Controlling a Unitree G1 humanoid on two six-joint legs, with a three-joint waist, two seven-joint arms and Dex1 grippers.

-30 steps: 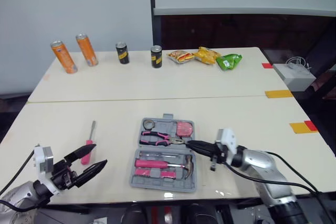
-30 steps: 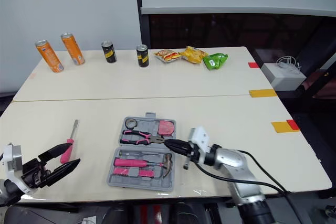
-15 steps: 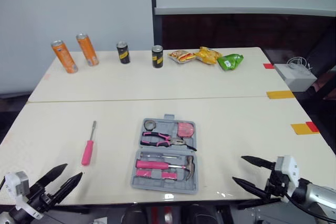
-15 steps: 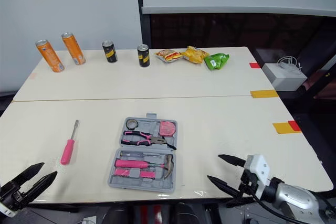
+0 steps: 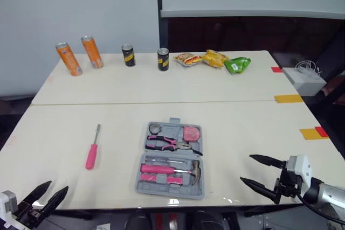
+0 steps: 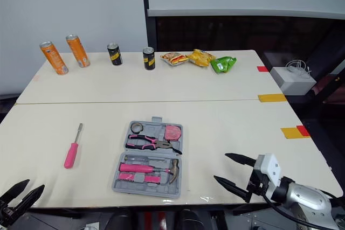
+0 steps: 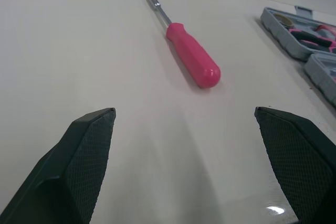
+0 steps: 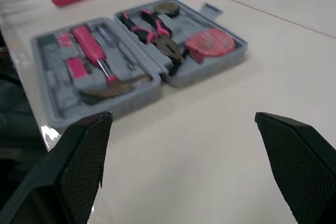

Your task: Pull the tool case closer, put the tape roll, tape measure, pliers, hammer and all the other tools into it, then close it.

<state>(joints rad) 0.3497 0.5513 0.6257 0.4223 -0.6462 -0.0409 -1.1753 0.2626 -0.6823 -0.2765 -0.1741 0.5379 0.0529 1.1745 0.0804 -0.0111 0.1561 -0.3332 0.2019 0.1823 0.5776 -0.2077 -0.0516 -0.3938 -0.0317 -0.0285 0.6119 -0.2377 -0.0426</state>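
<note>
Tool case (image 5: 171,160) lies open near the front of the worktop (image 5: 242,127), holding tape roll (image 5: 155,128), tape measure (image 5: 190,132), pliers (image 5: 170,144), hammer (image 5: 170,171). Pink screwdriver (image 5: 91,152) lies left of case, apart. Left pincer (image 5: 57,186) released, empty, at near edge. Right pincer (image 5: 246,168) released, empty, right of case.

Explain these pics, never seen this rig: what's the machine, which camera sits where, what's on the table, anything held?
It is a two-armed humanoid robot. The two wide pictures come from its head; the other two from wrist cameras. Its left pincer and right pincer are open, holding nothing. On the table lies an open grey tool case with hammer, pliers, tape measure and tape roll inside; a pink screwdriver lies to its left. Farther back sit cans and snack bags.
</note>
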